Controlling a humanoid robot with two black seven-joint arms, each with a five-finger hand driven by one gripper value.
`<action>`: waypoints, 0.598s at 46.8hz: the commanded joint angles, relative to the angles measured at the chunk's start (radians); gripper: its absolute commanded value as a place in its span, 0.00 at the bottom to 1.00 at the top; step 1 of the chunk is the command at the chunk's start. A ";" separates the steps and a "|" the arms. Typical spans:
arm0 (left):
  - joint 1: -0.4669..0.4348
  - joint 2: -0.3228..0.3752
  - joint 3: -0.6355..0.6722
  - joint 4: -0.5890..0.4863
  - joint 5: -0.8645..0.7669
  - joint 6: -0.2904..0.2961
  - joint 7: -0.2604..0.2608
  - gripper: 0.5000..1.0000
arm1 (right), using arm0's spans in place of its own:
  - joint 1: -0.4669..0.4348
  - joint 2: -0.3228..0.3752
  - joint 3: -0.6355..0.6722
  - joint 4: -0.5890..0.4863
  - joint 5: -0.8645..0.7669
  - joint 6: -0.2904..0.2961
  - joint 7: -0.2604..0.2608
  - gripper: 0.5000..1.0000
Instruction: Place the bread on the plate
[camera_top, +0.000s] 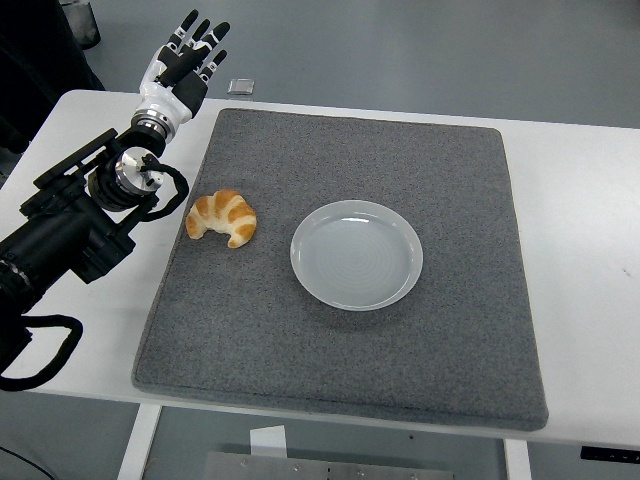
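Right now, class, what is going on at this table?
A robot's left arm reaches in over the white table. Its left robot hand is raised with fingers spread, holding nothing. A croissant lies untouched on the grey mat, to the left of an empty white plate. The bread is not on the plate yet. The right arm is out of view.

Croissant (222, 217) left of plate (356, 254), left hand (183, 66) open above.

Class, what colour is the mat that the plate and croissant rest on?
Dark grey, seen best in the head view: the mat under the plate and croissant.
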 joint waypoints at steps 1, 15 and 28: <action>0.000 0.000 0.001 0.000 0.000 0.007 -0.001 0.99 | 0.000 0.000 0.000 0.000 0.000 -0.001 0.000 0.90; -0.001 0.002 0.013 0.000 -0.003 0.017 -0.001 0.99 | 0.000 0.000 0.000 0.000 0.000 -0.001 0.000 0.90; -0.018 0.017 0.034 -0.004 0.007 -0.005 0.003 0.99 | 0.000 0.000 0.000 0.000 0.000 -0.001 0.000 0.90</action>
